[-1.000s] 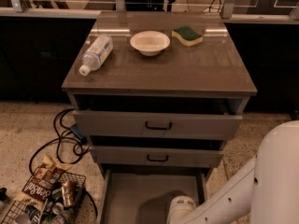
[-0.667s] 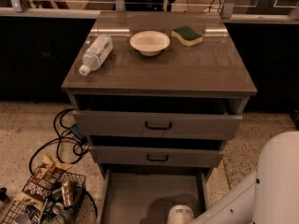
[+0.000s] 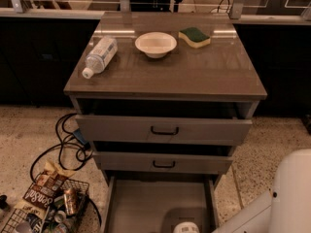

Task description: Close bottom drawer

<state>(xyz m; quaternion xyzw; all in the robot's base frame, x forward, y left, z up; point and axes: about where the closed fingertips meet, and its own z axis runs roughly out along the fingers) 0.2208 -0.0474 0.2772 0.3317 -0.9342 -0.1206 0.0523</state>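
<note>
Finds the gripper (image 3: 186, 228) low over the tray of the bottom drawer (image 3: 146, 203), nearer the view's lower edge than 1 s ago; cannot tell whether clenched or released; leaves that drawer pulled out at the foot of the cabinet (image 3: 194, 74); suggests retreat toward its front, closing push not begun.

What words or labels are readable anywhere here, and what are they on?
"Sea Salt", roughly: on the snack bag by the wire basket on the floor.
Water bottle label: too blurred to read.
Cans in the basket: too blurred.
Gripper, low over the open bottom drawer: no marking shows.
</note>
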